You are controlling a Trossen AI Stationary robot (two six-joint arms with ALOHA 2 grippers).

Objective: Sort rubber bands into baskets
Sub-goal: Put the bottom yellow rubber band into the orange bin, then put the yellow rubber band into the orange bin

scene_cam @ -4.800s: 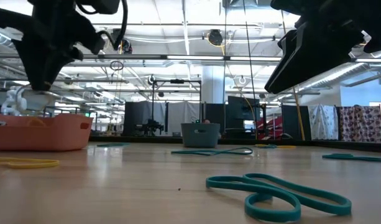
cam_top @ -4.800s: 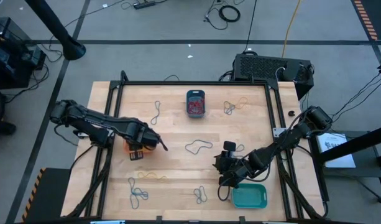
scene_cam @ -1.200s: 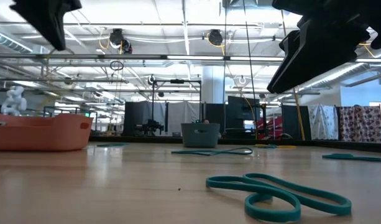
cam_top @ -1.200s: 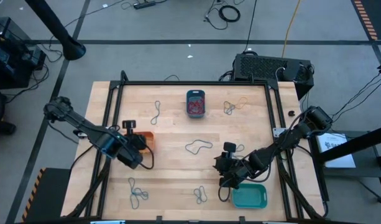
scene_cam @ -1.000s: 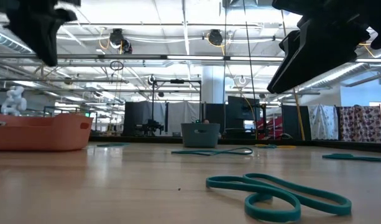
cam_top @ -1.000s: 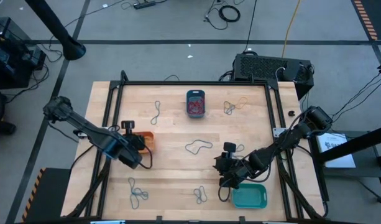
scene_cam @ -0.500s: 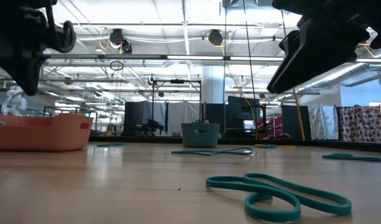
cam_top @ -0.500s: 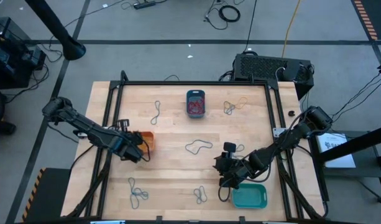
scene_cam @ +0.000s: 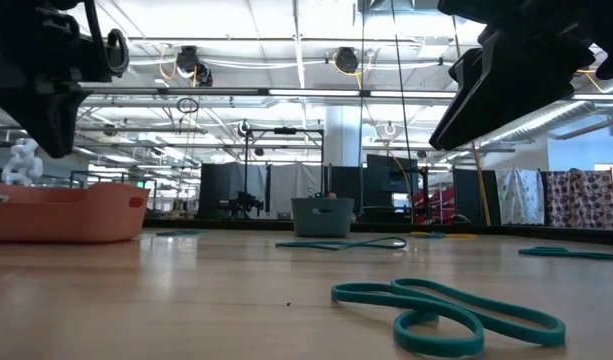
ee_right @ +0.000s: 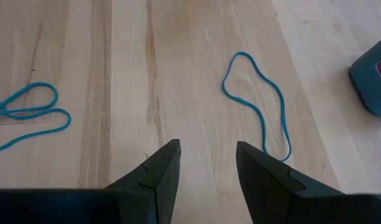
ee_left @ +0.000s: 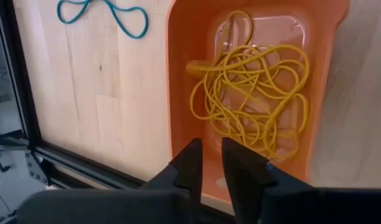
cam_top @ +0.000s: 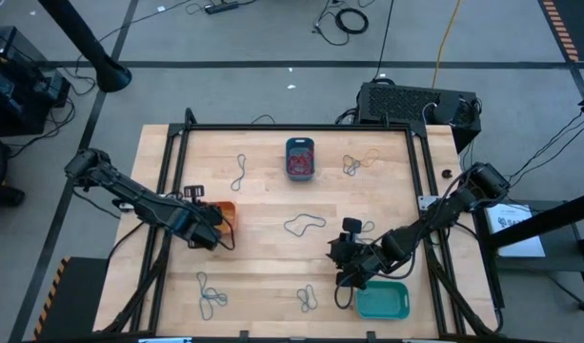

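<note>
The orange basket [cam_top: 226, 211] stands at the table's left and holds a tangle of yellow rubber bands [ee_left: 252, 93] on its bottom. My left gripper [ee_left: 212, 163] hangs over the basket's left end, pointing steeply down. Its fingers are a little apart with nothing between them. The dark blue basket [cam_top: 299, 158], at the far middle, holds red bands. The turquoise basket [cam_top: 381, 301] stands near the front right. My right gripper [ee_right: 207, 163] waits open above bare wood just left of the turquoise basket [cam_top: 337, 252], near a teal band loop [ee_right: 255, 106].
Loose teal bands lie flat on the table at the far left [cam_top: 240, 172], in the middle [cam_top: 304, 225], and near the front [cam_top: 211, 295] [cam_top: 308, 299]. Yellow and blue bands [cam_top: 360, 162] lie at the far right. A black frame [cam_top: 168, 191] edges the table.
My left gripper has sunk toward the orange basket, so that it now hangs lower over the basket's left end. The right arm has kept still.
</note>
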